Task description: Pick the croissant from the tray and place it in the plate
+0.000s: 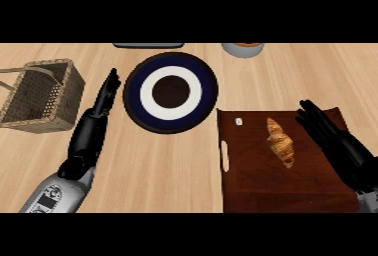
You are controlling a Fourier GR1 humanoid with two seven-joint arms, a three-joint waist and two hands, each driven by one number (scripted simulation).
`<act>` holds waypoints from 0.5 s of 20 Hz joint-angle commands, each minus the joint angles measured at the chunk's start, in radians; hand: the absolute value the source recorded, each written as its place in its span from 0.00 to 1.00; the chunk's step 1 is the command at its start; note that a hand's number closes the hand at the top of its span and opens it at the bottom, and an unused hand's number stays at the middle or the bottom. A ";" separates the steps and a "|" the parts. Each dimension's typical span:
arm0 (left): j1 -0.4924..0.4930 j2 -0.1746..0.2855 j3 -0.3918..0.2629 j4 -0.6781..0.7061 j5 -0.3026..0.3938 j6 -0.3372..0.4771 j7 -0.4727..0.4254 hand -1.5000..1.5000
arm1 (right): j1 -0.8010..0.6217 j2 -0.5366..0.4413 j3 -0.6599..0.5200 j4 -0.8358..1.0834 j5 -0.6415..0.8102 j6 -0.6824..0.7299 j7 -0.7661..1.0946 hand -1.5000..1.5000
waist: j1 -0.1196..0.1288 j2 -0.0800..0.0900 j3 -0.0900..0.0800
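The robot's right hand (337,142) hangs open at the brown tray's (251,185) far edge, fingers straight, holding nothing. The croissant (280,141) lies on the tray just left of those fingers, the plate (203,90) farther left.

One head view, looking steeply down, close over the counter (162,170)

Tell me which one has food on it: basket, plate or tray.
The brown tray at the right: the croissant lies on it. The wicker basket and the blue-and-white plate show nothing in them.
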 commanded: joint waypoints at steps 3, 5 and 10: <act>0.130 0.106 0.071 0.045 -0.004 -0.015 0.011 0.50 | -0.045 0.156 -0.142 0.027 -0.191 -0.045 -0.067 0.00 | 0.012 0.012 0.000; 0.168 0.131 0.085 0.102 -0.027 0.014 0.051 0.50 | -0.100 0.243 -0.231 0.030 -0.308 -0.088 -0.099 0.00 | 0.026 0.017 0.004; 0.248 0.177 0.123 0.145 0.017 -0.029 0.060 0.50 | -0.040 0.250 -0.309 0.027 0.006 -0.427 -0.298 0.00 | -0.012 0.007 -0.003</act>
